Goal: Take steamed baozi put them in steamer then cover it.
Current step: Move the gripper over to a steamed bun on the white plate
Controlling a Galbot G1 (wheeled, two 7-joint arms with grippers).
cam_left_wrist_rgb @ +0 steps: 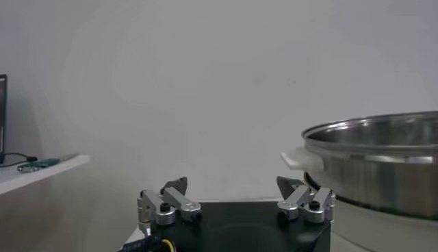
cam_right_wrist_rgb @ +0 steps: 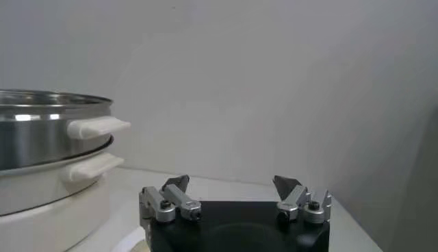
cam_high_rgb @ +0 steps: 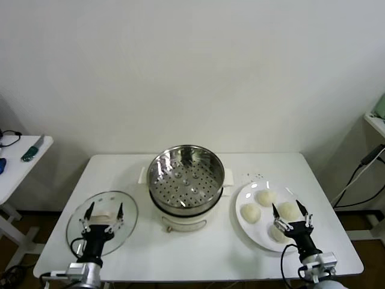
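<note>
- four steamed baozi (cam_high_rgb: 266, 197) lie on a flat white plate (cam_high_rgb: 243, 198) at about 3 o'clock from the steamer; all four are on the plate, none in the pot yet.
- the buns look soft, light and smooth-skinned; i judge they will dent or tear under a hard squeeze, so the hold wants to be gentle, across the widest part of a bun, fingers low on its sides rather than pinching the top.
- they sit close together, so the nearest bun at the plate's 6 o'clock edge looks the easiest to reach without nudging its neighbours.
- the right gripper (cam_high_rgb: 292, 218) hovers over that near edge of the plate, its fingers spread wide and holding nothing; one bun is partly hidden under it.
- the steamer (cam_high_rgb: 186, 174) stands at the table's centre, uncovered, its perforated tray bare; the steel is stiff and heavy-looking, with white side handles (cam_right_wrist_rgb: 96, 126) seen in the right wrist view.
- the glass lid (cam_high_rgb: 102, 220) lies flat at 9 o'clock from the steamer, white handle on top; it is rigid, slippery and breakable, best taken by that handle.
- the left gripper (cam_high_rgb: 103, 218) hangs over the lid, fingers fully apart, gripping nothing.
- the table (cam_high_rgb: 120, 168) is white; a side table (cam_high_rgb: 18, 168) stands at far 9 o'clock.
</note>
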